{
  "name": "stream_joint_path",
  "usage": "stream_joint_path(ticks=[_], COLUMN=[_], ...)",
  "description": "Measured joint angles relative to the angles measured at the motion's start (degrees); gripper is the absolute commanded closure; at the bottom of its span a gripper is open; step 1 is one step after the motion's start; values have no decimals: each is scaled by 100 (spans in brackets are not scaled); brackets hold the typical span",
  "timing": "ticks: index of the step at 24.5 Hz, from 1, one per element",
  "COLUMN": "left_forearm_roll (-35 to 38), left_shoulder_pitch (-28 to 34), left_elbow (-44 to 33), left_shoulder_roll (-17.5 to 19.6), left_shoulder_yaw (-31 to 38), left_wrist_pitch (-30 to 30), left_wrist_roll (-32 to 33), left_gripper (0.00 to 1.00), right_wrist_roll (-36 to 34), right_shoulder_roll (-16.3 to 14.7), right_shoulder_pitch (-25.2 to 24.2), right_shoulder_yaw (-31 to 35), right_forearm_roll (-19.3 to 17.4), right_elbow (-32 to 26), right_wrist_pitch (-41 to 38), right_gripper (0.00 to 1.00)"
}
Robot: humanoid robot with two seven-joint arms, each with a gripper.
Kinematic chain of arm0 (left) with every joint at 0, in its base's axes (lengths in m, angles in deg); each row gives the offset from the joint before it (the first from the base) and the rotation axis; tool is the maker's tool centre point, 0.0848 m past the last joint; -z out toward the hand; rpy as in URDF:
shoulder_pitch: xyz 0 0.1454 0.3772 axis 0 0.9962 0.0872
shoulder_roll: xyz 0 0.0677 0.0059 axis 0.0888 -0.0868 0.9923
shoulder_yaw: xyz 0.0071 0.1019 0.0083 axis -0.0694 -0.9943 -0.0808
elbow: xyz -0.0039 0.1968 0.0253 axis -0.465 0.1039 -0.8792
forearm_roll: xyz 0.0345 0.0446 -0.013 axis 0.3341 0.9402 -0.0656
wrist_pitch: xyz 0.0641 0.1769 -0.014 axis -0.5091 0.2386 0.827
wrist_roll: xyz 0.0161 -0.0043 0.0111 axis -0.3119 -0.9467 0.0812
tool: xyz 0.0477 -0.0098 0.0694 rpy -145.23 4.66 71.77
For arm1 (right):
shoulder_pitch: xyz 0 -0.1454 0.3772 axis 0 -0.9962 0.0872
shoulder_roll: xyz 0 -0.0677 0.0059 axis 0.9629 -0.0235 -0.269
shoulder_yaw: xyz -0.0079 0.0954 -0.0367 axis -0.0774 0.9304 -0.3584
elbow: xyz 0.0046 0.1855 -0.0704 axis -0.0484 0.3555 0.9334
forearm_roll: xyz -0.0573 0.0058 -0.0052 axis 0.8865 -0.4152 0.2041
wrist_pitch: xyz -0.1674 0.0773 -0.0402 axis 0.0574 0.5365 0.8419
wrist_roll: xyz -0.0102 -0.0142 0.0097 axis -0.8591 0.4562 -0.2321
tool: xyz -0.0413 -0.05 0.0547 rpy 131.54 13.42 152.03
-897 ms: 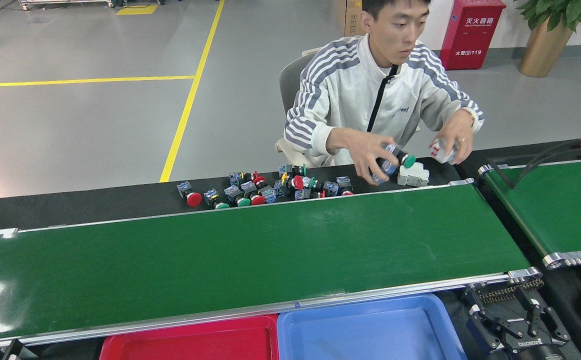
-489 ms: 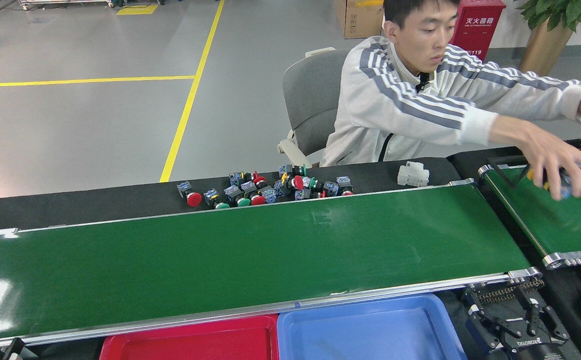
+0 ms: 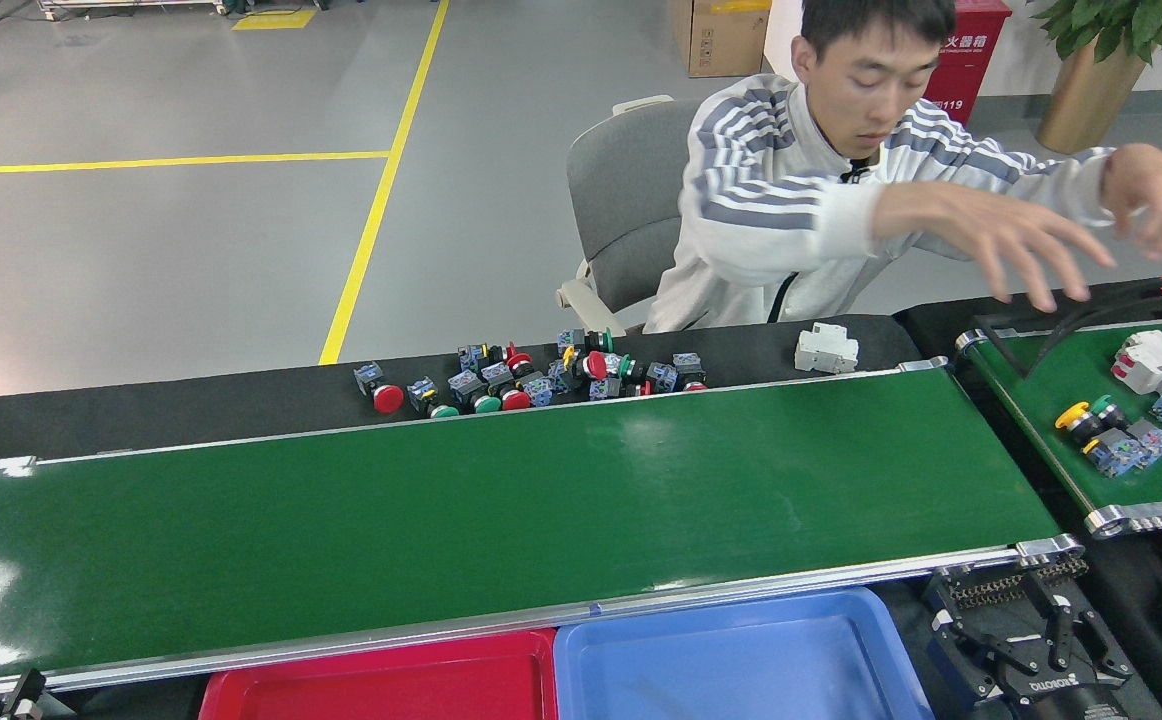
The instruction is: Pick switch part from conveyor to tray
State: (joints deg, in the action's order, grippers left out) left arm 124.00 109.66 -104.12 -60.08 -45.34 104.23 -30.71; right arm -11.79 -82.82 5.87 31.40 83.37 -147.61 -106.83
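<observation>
The conveyor [image 3: 501, 520] runs across the middle of the head view as a long dark-green belt with nothing lying on it. Several switch parts [image 3: 1106, 430] with yellow and green caps, plus a white breaker [image 3: 1156, 362], lie on the other green belt at the right. The red tray [image 3: 381, 690] and blue tray [image 3: 741, 660] sit empty below the conveyor's near rail. My right gripper [image 3: 1016, 625] rests low at the bottom right, beside the blue tray, open and holding nothing. Only a small dark tip of my left gripper [image 3: 21, 693] shows at the bottom left.
A pile of switch parts [image 3: 541, 375] and a white breaker [image 3: 826, 350] lie on the black table behind the conveyor. A seated person holds both hands [image 3: 1031, 240] in the air above the right belt [image 3: 1071, 400]. A black curved bar [image 3: 1071, 315] spans that belt.
The person carried parts from the black table to the right belt, let them go there and lifted both hands. My grippers have stayed almost still.
</observation>
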Motion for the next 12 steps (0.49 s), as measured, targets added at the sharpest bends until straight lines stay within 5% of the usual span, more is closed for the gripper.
stream_joint_path(ticks=[12], left_forearm_roll=[7], left_shoulder_pitch=[-6], left_elbow=[-20], left_shoulder_roll=[0], left_shoulder_yaw=[0], left_wrist_pitch=[20], left_wrist_roll=[-458], left_gripper=[0], right_wrist_roll=[7], right_shoulder_roll=[1], right_shoulder_pitch=[-2], right_shoulder_yaw=[-2], right_forearm_roll=[0], right_elbow=[0], right_wrist_pitch=[23], right_gripper=[1])
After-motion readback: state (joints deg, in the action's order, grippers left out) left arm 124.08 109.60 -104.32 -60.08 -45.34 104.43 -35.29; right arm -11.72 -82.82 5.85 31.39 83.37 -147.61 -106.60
